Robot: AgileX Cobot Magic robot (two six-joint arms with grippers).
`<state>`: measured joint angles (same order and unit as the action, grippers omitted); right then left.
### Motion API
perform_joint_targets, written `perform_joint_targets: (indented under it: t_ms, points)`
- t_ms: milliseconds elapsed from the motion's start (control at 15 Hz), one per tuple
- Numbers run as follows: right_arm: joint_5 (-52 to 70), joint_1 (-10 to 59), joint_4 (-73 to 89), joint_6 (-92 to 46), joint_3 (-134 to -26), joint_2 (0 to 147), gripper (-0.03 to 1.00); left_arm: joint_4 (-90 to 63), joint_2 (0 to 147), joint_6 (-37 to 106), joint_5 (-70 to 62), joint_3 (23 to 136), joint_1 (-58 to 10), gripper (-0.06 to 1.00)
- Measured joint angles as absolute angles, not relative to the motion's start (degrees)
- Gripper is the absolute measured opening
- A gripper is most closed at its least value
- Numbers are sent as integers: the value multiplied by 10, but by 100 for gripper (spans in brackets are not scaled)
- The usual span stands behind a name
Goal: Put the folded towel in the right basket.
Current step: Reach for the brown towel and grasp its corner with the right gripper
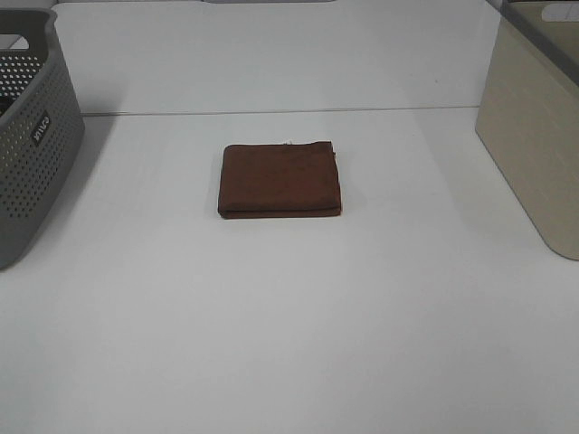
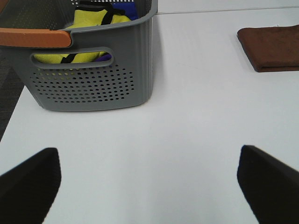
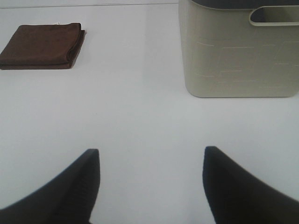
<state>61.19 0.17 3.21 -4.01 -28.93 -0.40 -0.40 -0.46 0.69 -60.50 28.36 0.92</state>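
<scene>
A folded brown towel (image 1: 280, 179) lies flat in the middle of the white table. It also shows in the left wrist view (image 2: 273, 46) and in the right wrist view (image 3: 43, 45). The beige right basket (image 1: 534, 136) stands at the table's right edge and shows in the right wrist view (image 3: 238, 56). My left gripper (image 2: 149, 184) is open and empty, well away from the towel. My right gripper (image 3: 152, 179) is open and empty, short of the towel and the basket. Neither arm shows in the exterior high view.
A grey perforated basket (image 1: 27, 136) stands at the left edge. In the left wrist view this grey basket (image 2: 88, 84) holds yellow and blue cloth (image 2: 96, 18) and has an orange handle (image 2: 35, 37). The white table (image 1: 289, 325) stretches around the towel.
</scene>
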Motion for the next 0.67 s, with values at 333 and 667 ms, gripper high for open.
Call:
perform_joint_targets:
  t_ms: [333, 667]
  points:
    - [612, 2, 32, -40, -289, -4, 61, -4, -5, 7, -605, 284, 9, 97]
    - [612, 2, 32, -40, -289, -4, 61, -4, -5, 7, -605, 284, 9, 97]
